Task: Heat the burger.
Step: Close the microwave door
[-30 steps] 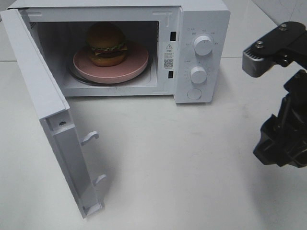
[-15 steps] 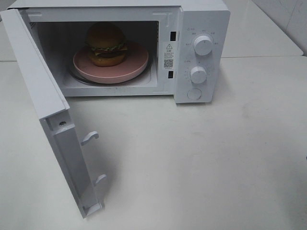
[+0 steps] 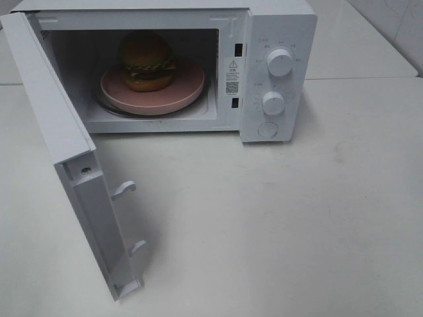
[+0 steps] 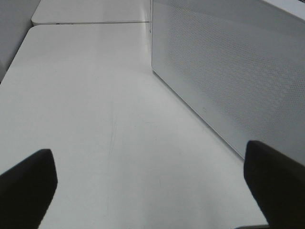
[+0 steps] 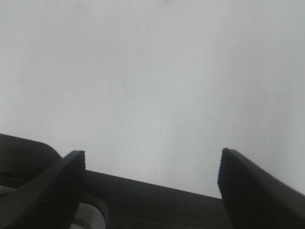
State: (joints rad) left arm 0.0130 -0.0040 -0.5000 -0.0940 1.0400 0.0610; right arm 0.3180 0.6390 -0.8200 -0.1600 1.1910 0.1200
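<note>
**Burger (image 3: 146,61) sits inside open microwave (image 3: 277,26)**

Nearest, the left gripper (image 4: 148,155) and right gripper (image 5: 152,153) are both spread wide over the white table (image 3: 277,218), holding nothing. The door (image 3: 66,152) swings out toward 7 o'clock. Farther back, the burger rests at 10 o'clock on the pink plate (image 3: 188,89).

Smooth white microwave (image 3: 294,30) — matt pink plate (image 3: 188,86), smooth-bunned burger (image 3: 146,56).

Colours in front of me: white microwave (image 3: 277,39), pink plate (image 3: 188,86).
Burger (image 3: 146,59) golden-brown with green frill; door (image 4: 228,71) panel finely dotted; my fingers (image 5: 52,191) black.
</note>
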